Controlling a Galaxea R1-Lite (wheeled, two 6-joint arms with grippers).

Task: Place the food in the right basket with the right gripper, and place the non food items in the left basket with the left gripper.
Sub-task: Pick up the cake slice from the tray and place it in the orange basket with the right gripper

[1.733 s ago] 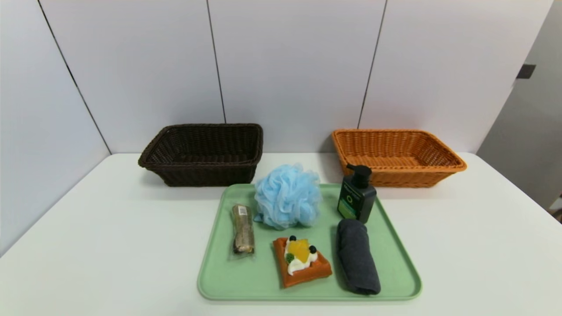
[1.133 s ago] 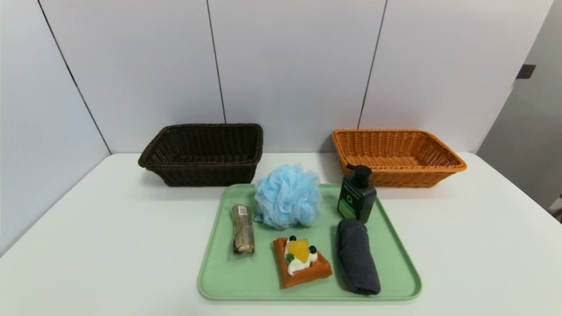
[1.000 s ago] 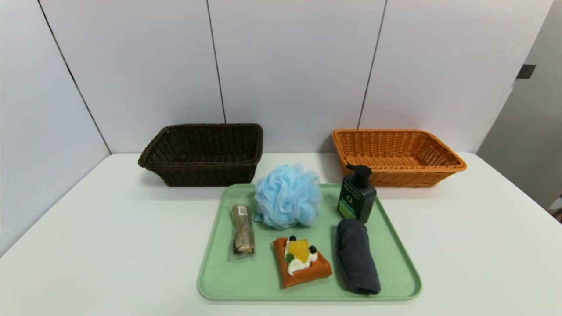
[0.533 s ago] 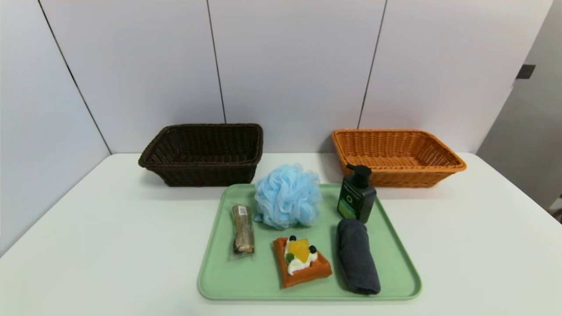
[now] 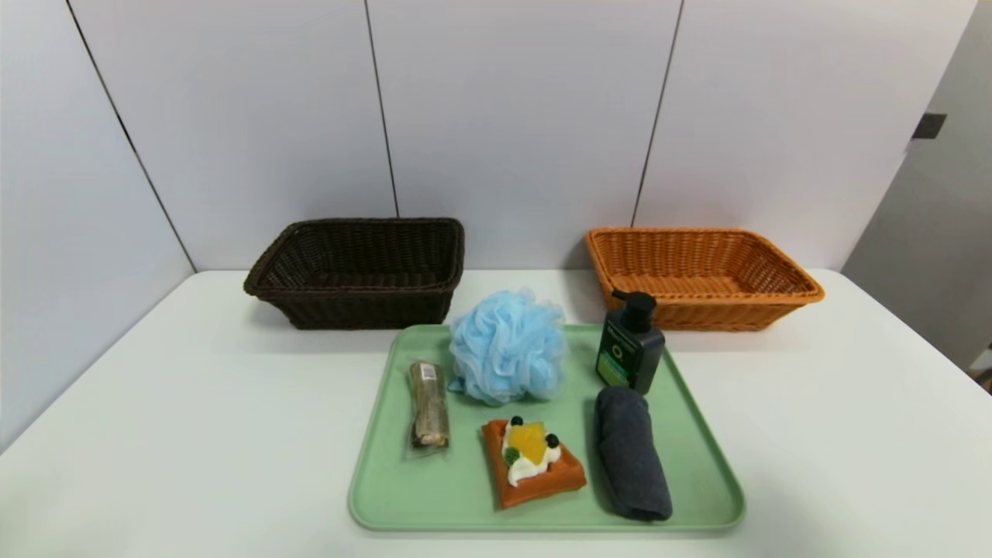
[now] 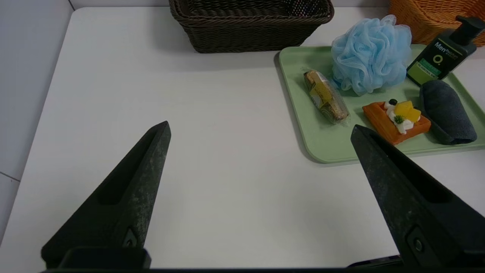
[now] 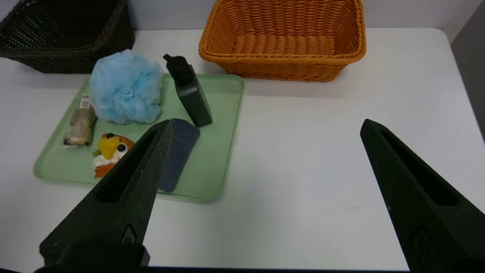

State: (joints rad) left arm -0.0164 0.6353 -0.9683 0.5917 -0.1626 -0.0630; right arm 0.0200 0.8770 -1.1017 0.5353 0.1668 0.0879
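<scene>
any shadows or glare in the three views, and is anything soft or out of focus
head view: bright, even light, white table nearly washed out toward the front; left wrist view: soft shadow along the edge of the green tray, label on the pump bottle partly readable; right wrist view: faint shadow below the orange basket, waffle looks a bit soft

The left gripper (image 6: 260,123) hangs over the white counter (image 6: 242,204), fingers wide apart with only bare surface between them. Ahead of the fingertips is the dark brown wicker basket (image 6: 246,34). Off beyond one finger lies the green tray (image 6: 333,153), bearing the wrapped bar (image 6: 326,96), light-blue mesh puff (image 6: 370,55), cream-and-fruit-topped waffle (image 6: 396,121), rolled dark grey towel (image 6: 447,112) and tilted-looking pump bottle (image 6: 443,53). Farther past the puff, the orange wicker basket (image 6: 428,22) shows partly.
</scene>
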